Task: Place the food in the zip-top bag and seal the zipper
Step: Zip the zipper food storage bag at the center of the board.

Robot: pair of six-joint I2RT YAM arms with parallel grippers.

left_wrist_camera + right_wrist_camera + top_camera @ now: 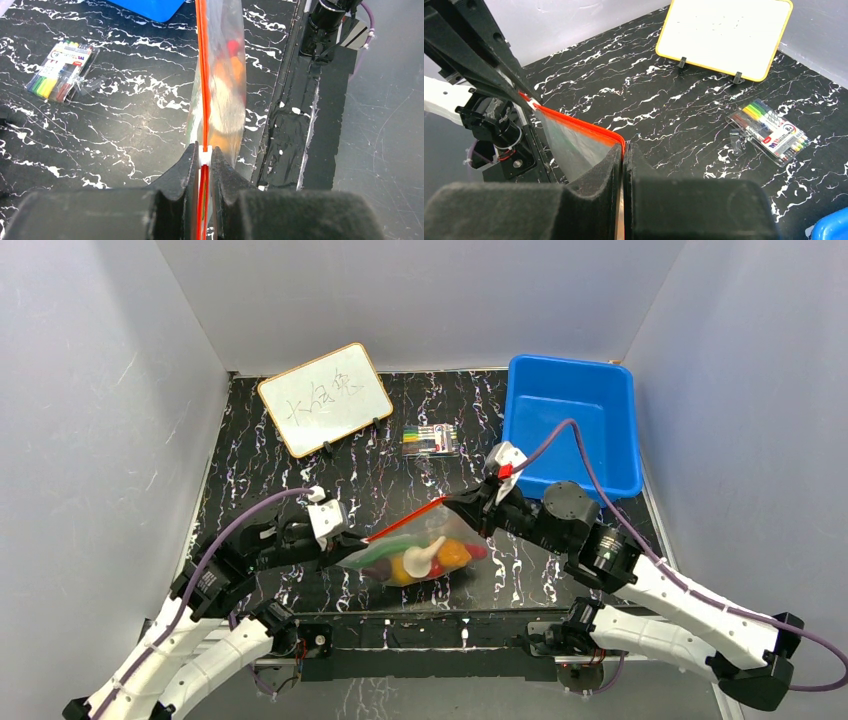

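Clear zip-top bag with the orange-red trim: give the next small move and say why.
Likely slide the left gripper, its fingers shut on the small white slider, along the orange-red zipper away from the right gripper, which pinches the far corner. The plastic toy foods already sit inside the clear floppy bag stretched between both, so only sealing seems left.

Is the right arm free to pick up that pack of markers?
Probably not. Nothing blocks the path to the marker pack, but the right pincer is shut on the zipper, holding the bag together with the left pincer; it would have to let go first.
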